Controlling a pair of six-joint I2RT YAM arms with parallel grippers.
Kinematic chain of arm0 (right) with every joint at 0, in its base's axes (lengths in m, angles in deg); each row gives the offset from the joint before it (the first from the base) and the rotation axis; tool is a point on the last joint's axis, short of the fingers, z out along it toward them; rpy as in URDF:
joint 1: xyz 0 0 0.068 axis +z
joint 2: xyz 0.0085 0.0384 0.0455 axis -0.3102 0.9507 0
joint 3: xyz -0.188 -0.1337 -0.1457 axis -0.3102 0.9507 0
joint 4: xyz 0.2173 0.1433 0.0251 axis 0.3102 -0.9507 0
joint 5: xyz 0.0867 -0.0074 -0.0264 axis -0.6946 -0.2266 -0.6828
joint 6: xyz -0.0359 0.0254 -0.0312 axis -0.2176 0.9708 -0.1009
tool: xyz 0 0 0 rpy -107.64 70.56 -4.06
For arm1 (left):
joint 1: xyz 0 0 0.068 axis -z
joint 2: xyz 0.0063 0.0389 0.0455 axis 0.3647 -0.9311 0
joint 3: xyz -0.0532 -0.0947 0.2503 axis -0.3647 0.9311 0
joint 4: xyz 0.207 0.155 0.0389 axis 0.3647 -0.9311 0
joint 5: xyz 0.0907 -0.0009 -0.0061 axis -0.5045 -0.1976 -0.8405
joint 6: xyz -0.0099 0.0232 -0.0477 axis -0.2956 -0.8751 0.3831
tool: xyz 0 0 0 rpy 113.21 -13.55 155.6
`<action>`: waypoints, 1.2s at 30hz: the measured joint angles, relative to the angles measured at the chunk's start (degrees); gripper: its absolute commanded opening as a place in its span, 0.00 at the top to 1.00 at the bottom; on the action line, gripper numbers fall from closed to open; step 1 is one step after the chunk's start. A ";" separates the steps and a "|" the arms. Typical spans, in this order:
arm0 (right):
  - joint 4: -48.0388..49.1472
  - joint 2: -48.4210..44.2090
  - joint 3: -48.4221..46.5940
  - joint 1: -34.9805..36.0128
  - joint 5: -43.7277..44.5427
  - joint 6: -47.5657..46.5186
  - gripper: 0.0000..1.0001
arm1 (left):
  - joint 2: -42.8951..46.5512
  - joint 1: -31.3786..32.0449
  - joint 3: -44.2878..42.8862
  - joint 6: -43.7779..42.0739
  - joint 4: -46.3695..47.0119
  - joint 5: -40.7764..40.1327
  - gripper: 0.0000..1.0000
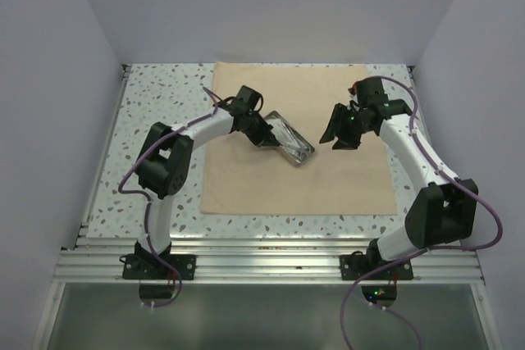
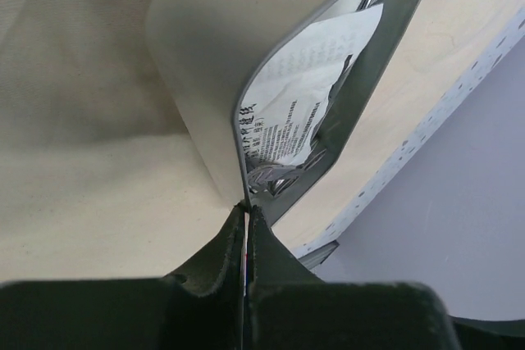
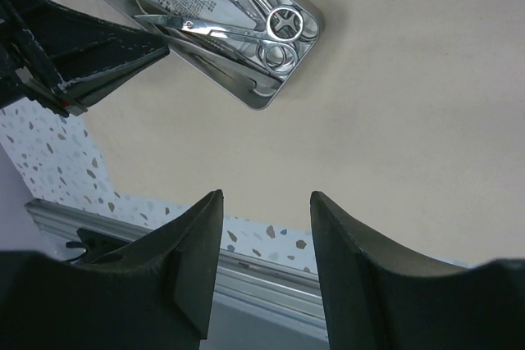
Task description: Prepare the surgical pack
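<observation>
The surgical pack's beige cloth (image 1: pixel 328 178) lies flat on the table. On it sits a small steel tray (image 1: pixel 289 138) holding silver scissors (image 3: pixel 279 26) and a printed white packet (image 2: pixel 303 96). My left gripper (image 1: pixel 262 138) is shut on the tray's rim (image 2: pixel 243 194) near the middle of its front long side. Whether that side is lifted off the cloth I cannot tell. My right gripper (image 1: pixel 336 138) hangs open to the right of the tray, above the cloth (image 3: pixel 394 104), with nothing between its fingers (image 3: pixel 264 202). The left fingers (image 3: pixel 98 55) also show in the right wrist view.
Speckled tabletop (image 1: pixel 156 96) borders the cloth on the left and front. An aluminium rail (image 1: pixel 271 264) runs along the near edge, and white walls (image 1: pixel 49 79) close in both sides and the back.
</observation>
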 measured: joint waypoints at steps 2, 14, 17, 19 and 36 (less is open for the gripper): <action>0.31 1.05 0.00 0.00 0.04 0.00 0.49 | -0.09 -0.09 1.09 -0.20 1.55 1.66 0.77; 1.51 11.10 -1.86 0.00 2.21 2.19 0.51 | -0.22 -4.68 0.48 -13.88 -1.53 7.04 0.56; 2.40 13.18 -2.93 0.00 5.01 3.98 0.58 | 0.11 -7.48 -3.52 -22.25 -4.63 4.17 0.75; 3.78 14.60 -2.91 0.00 7.06 5.60 0.76 | 0.11 -10.12 -5.88 -26.27 -5.57 2.60 0.94; 10.60 32.02 -10.10 1.75 17.16 7.23 0.94 | -18.56 -16.31 -25.05 -46.56 -9.22 -5.27 1.00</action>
